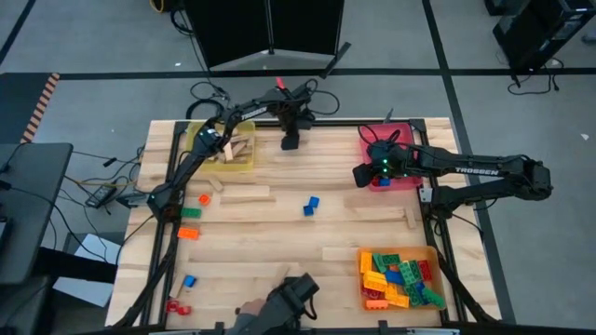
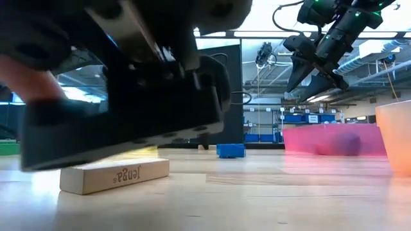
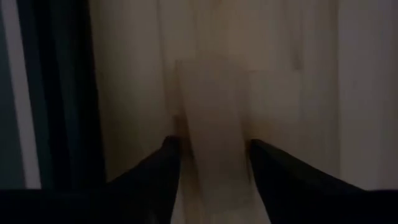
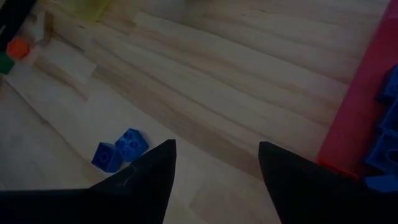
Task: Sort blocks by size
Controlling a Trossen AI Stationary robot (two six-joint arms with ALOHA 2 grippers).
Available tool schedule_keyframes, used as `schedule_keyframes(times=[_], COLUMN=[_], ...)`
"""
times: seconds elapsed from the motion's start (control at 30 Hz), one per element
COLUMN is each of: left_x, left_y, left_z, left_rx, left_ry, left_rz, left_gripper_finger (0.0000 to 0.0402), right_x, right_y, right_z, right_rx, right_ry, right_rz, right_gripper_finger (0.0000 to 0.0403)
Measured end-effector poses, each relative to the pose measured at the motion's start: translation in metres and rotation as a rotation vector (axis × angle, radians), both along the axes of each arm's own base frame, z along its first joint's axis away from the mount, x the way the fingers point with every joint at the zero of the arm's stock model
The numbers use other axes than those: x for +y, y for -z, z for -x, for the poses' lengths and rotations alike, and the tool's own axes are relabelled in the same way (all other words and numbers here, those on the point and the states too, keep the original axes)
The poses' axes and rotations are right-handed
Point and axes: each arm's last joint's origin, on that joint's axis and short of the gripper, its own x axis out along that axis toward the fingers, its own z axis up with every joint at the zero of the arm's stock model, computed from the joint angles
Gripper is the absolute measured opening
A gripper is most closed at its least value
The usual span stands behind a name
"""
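Observation:
My left gripper (image 1: 291, 141) points down at the far middle of the table, by the far edge. It is closing on a tan wooden block (image 3: 214, 99) that lies flat on the table. In the high view the gripper hides this block. My right gripper (image 1: 368, 173) hangs open and empty above the left rim of the red tray (image 1: 402, 149). A blue brick pair (image 1: 310, 205) lies mid-table and shows in the right wrist view (image 4: 118, 149). Orange (image 1: 203, 198), green (image 1: 191, 213) and blue (image 1: 189, 280) bricks lie at the left. My left gripper has the wooden block between its two fingers (image 3: 165, 168), which stand just clear of the block's two long sides (image 3: 193, 146). The fingers come from above, pointing steeply down, and lie across the block. The block rests flat on the table and runs on beyond the fingertips.
The yellow tray (image 1: 223, 147) at the far left holds wooden blocks. The orange tray (image 1: 430, 251) at the near right holds several coloured bricks. A person's hand (image 1: 245, 310) holds a dark object (image 2: 122, 102) just above a wooden block (image 2: 115, 176) at the near edge.

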Motion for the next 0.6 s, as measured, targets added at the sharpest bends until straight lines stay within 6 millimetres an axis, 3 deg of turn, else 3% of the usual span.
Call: schedule_keyframes(times=[0.33, 0.6], left_x=[-0.015, -0.026], left_y=[-0.002, -0.023], left_z=[-0.005, 0.0], left_rx=[0.12, 0.182], left_ry=[-0.126, -0.247], left_rz=[-0.031, 0.025], left_gripper_finger=[0.0109, 0.0109], right_x=[0.0, 0.0], right_y=[0.0, 0.0], right_z=[0.0, 0.0], right_rx=[0.001, 0.014], right_ry=[-0.006, -0.037], right_rz=[0.005, 0.028], right_gripper_finger=[0.0242, 0.0242])
